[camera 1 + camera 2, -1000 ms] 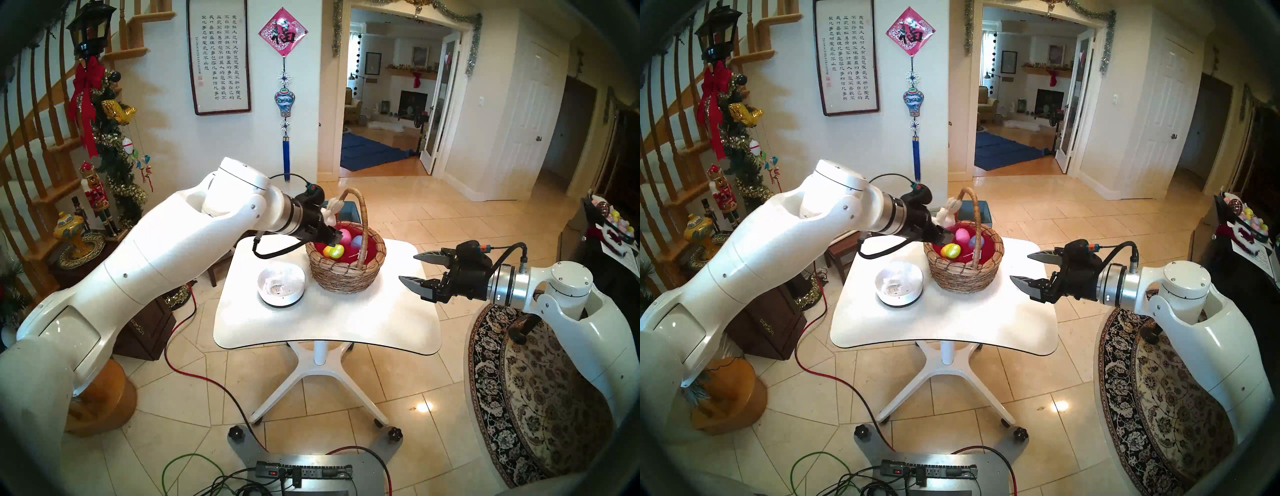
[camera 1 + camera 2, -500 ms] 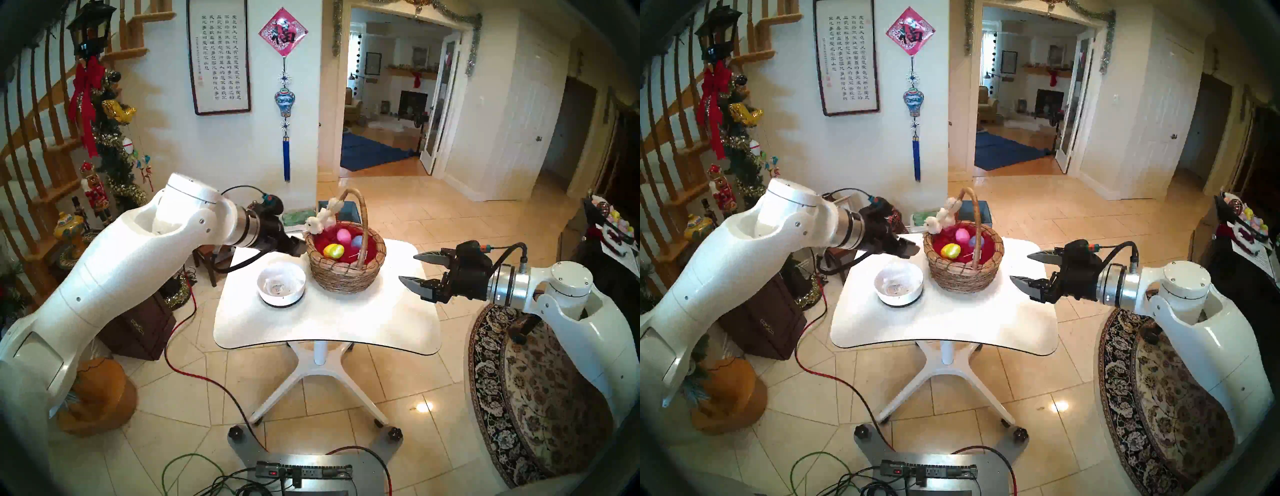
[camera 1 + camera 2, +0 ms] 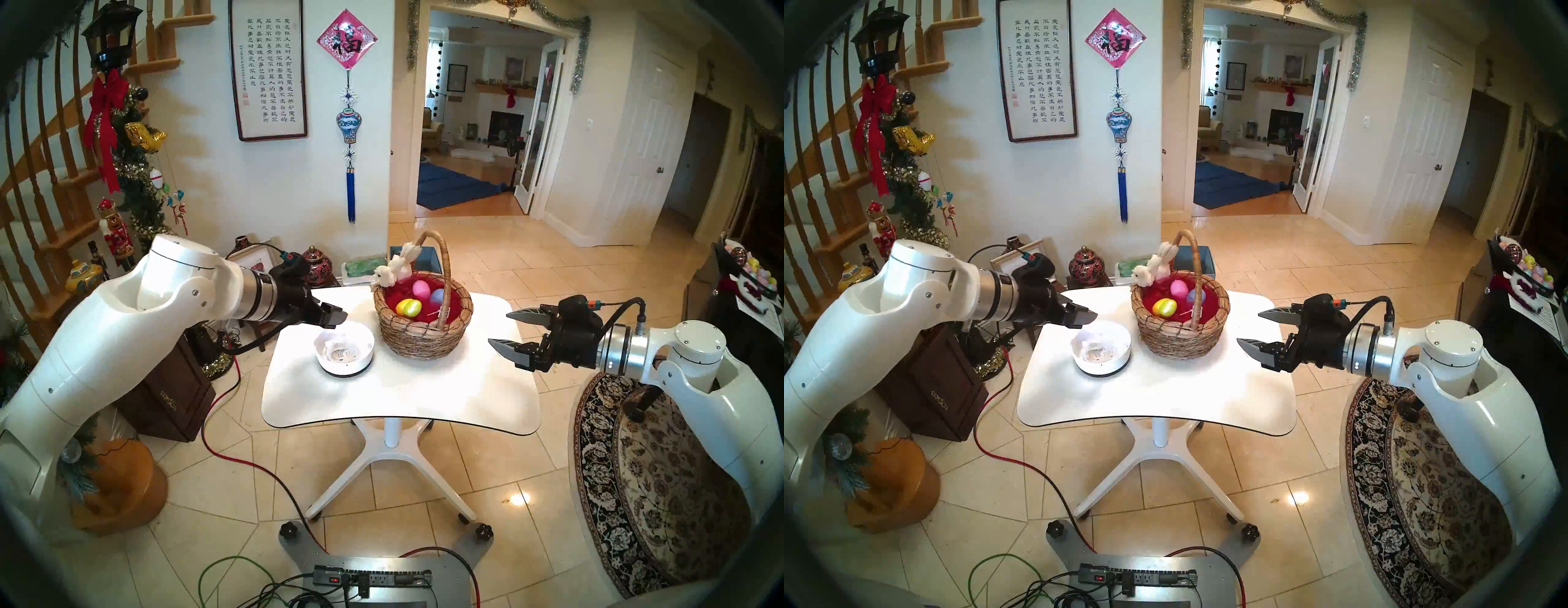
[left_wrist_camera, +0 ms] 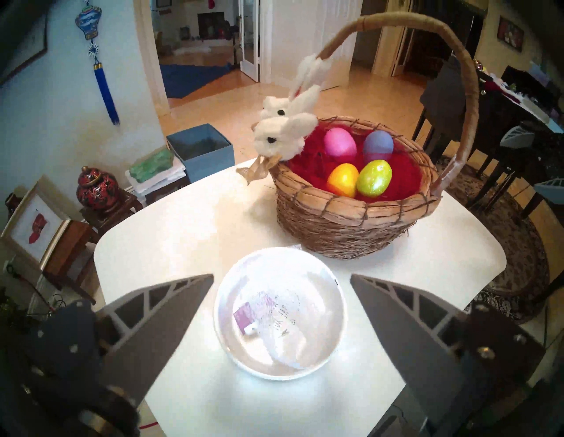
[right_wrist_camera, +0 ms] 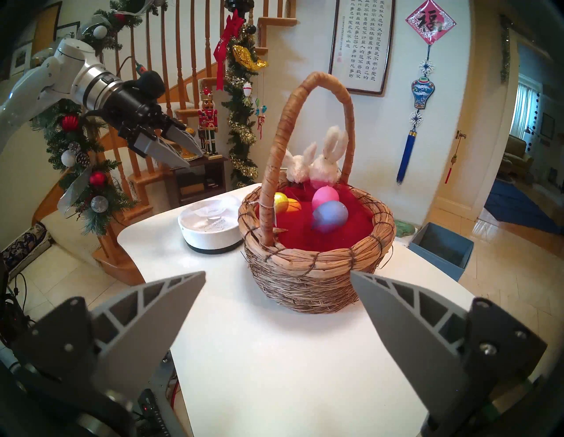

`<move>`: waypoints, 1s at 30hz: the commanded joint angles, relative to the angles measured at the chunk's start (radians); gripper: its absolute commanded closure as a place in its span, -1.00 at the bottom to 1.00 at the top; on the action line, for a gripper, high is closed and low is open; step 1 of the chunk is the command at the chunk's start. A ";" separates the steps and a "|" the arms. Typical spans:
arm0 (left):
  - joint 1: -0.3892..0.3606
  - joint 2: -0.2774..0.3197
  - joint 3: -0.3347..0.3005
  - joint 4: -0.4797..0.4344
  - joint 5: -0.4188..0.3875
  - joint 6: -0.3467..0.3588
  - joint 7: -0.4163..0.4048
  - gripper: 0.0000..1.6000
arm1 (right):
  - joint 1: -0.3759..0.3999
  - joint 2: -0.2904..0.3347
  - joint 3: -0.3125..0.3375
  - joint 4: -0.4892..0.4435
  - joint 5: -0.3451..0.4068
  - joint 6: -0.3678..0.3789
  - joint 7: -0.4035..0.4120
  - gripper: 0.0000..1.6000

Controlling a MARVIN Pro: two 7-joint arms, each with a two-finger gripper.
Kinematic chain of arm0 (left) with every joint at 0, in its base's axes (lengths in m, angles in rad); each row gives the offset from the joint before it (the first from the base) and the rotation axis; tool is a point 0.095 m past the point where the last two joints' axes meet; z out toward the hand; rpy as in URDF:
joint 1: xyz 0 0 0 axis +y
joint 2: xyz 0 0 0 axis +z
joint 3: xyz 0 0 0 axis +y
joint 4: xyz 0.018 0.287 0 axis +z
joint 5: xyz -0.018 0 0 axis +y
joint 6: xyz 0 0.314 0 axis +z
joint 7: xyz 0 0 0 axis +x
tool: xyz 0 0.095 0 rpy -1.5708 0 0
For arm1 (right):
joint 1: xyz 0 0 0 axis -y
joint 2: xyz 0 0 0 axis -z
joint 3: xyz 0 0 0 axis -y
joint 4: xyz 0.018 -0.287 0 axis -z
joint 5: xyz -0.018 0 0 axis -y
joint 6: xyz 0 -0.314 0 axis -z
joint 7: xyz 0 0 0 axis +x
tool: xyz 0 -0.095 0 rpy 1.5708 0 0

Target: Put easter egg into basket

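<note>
Both tools (left [image 3: 335, 317], right [image 3: 505, 335]) gape empty beside the egg-filled basket [image 3: 424, 335].

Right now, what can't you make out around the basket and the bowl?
- Print on the paper in the white bowl: left wrist view, blurred.
- Orange egg and yellow-green egg: right wrist view, partly behind the basket handle.
- Orange egg: head views, mostly behind the yellow-green egg.

Four eggs [image 3: 1180, 298] lie in the basket [image 3: 1180, 335]; the left gripper [image 3: 1086, 318] hangs empty over the bowl [image 3: 1101, 354].
</note>
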 commanded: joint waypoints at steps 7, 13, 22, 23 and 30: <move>0.208 0.171 -0.043 -0.029 0.007 -0.228 -0.139 -1.00 | 0.003 0.003 0.005 -0.001 -0.001 -0.002 0.000 -1.00; 0.275 0.174 -0.073 -0.014 0.049 -0.334 -0.184 -1.00 | 0.003 0.004 0.005 -0.001 0.000 -0.002 0.000 -1.00; 0.380 0.117 -0.153 0.013 0.131 -0.473 -0.203 -1.00 | 0.002 0.005 0.005 -0.001 0.000 -0.003 0.000 -1.00; 0.396 0.112 -0.164 0.016 0.139 -0.495 -0.207 -1.00 | 0.002 0.005 0.006 -0.001 0.000 -0.003 0.000 -1.00; 0.508 0.073 -0.261 0.016 0.185 -0.619 -0.258 -1.00 | 0.001 0.006 0.006 -0.002 0.000 -0.004 -0.001 -1.00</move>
